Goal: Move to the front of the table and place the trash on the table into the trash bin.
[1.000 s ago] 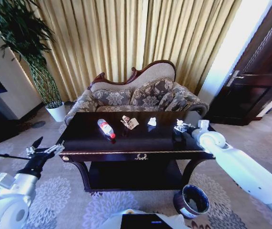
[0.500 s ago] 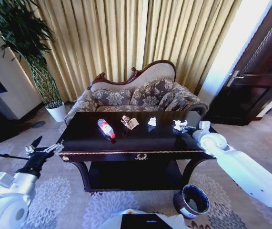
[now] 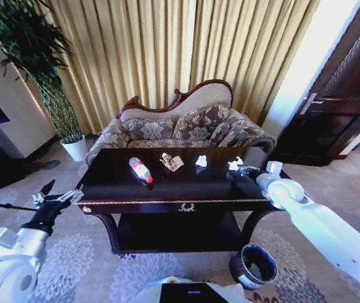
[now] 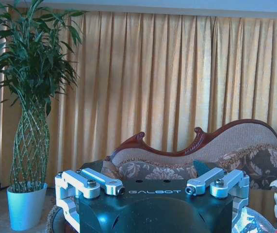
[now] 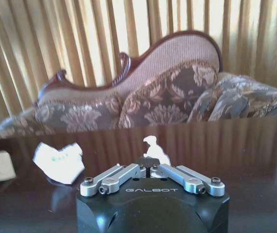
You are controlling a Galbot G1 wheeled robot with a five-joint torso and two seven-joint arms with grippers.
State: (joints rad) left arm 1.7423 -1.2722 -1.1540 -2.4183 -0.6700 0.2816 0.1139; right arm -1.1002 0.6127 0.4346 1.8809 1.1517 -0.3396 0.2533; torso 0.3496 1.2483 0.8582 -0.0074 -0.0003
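The word GALBOT stands in pale letters on the dark body of the left claw (image 4: 153, 190), just below its fingers. The same word GALBOT stands on the dark body of the right claw (image 5: 151, 168). The bottle (image 3: 140, 170) has a red-white label and the bin (image 3: 253, 266) a white one, but neither can be read.

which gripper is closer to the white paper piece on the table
Right. The right gripper is over the table beside the white paper piece; the left gripper hangs off the table's left end.
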